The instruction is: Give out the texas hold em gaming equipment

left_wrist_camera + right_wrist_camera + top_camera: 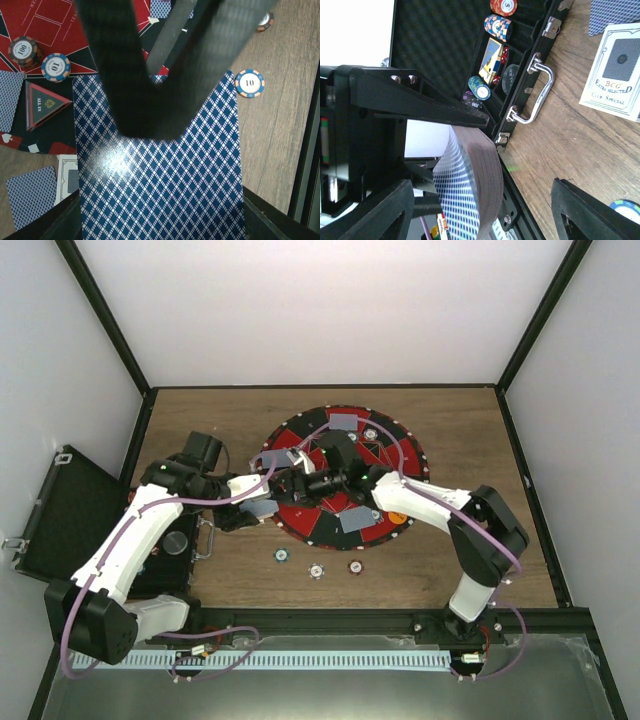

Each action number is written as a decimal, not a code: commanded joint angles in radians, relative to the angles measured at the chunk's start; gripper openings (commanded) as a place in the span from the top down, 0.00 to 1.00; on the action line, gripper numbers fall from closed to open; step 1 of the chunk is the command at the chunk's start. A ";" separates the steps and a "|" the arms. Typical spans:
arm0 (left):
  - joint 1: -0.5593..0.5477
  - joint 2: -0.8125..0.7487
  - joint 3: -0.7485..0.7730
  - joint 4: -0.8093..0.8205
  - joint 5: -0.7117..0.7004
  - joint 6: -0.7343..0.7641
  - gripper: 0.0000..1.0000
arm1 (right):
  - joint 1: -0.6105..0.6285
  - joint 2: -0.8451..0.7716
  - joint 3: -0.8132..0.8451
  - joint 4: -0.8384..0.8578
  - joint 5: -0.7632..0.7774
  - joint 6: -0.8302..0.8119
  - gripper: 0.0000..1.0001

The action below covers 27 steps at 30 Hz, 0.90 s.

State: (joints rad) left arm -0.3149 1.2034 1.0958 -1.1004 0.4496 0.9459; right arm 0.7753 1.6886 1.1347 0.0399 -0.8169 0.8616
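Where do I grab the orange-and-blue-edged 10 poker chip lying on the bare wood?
I'd pinch opposite sides of its striped rim, coming straight down: the orange-and-blue-edged 10 poker chip lies flat on the wooden table, face up, nothing touching it.

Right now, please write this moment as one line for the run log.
left gripper: shut on card deck | right gripper: open, at the deck | place: over poker mat

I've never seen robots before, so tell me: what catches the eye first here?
The left gripper and right gripper meet over a round red-and-black poker mat mid-table. The left clamps a deck of blue-diamond-backed cards; the right is open close to it. An open black case with chip stacks lies at the table's left.
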 commanded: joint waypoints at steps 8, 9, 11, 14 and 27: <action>-0.004 0.002 0.033 0.018 0.031 0.002 0.96 | 0.046 0.129 0.116 0.052 -0.038 0.025 0.29; -0.003 0.001 0.033 0.017 0.032 0.002 0.96 | 0.045 0.134 0.114 0.050 -0.033 0.022 0.31; -0.004 -0.002 0.035 0.014 0.032 0.004 0.96 | 0.042 0.142 0.104 0.048 -0.031 0.021 0.33; -0.004 -0.005 0.038 0.012 0.032 0.005 0.96 | 0.030 0.144 0.070 0.058 -0.033 0.020 0.36; -0.003 -0.011 0.045 0.009 0.037 0.005 0.96 | -0.048 0.048 -0.069 0.074 -0.018 0.012 0.51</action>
State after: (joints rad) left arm -0.3195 1.2083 1.1046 -1.1023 0.4446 0.9459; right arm 0.7559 1.7592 1.0920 0.1738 -0.8730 0.8841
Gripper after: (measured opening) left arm 0.645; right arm 0.516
